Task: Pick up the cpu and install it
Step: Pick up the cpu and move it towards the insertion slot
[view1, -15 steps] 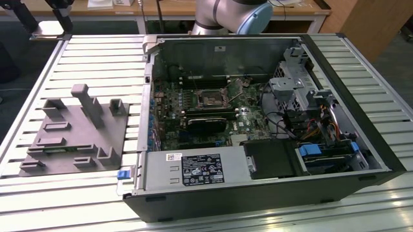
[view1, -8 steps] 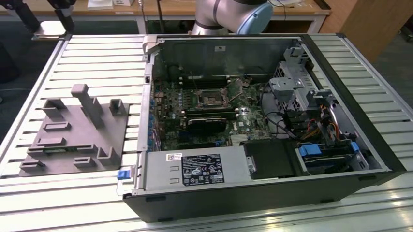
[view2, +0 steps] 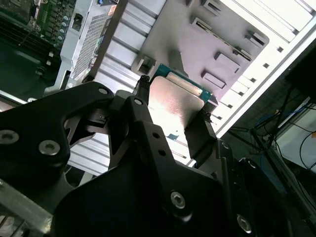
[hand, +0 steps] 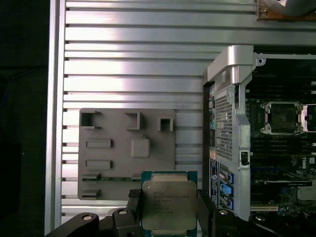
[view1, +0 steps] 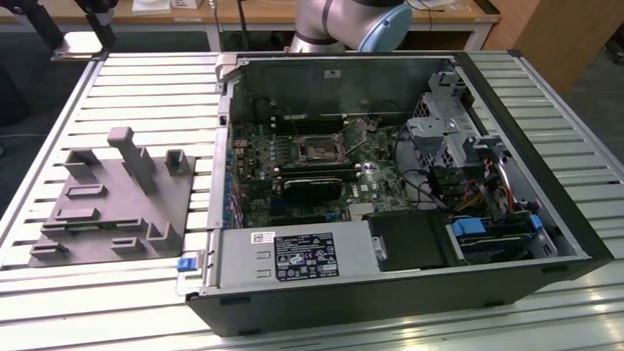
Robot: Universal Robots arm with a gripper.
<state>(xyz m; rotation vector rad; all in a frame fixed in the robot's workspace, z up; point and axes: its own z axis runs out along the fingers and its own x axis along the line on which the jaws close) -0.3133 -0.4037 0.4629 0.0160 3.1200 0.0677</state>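
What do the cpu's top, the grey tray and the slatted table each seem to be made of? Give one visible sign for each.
The cpu top looks metal: silvery sheen. The tray looks plastic: dull, uniform grey, no glints. The table seems aluminium: bright, reflective ribbed slats.

Holds the claw (hand: pixel 168 197) closed on the cpu (hand: pixel 169 207) — one black finger (hand: pixel 134 203) pressed to each of two opposite edges, the silvery top bare between them. Hangs aloft, clear of all below, the dark linkage plates and bolts of the claw body spread behind the fingertips in the second wrist view. Shows a pale grey arm (view1: pixel 337 22) joint with a blue cap at the far edge of the exterior view.
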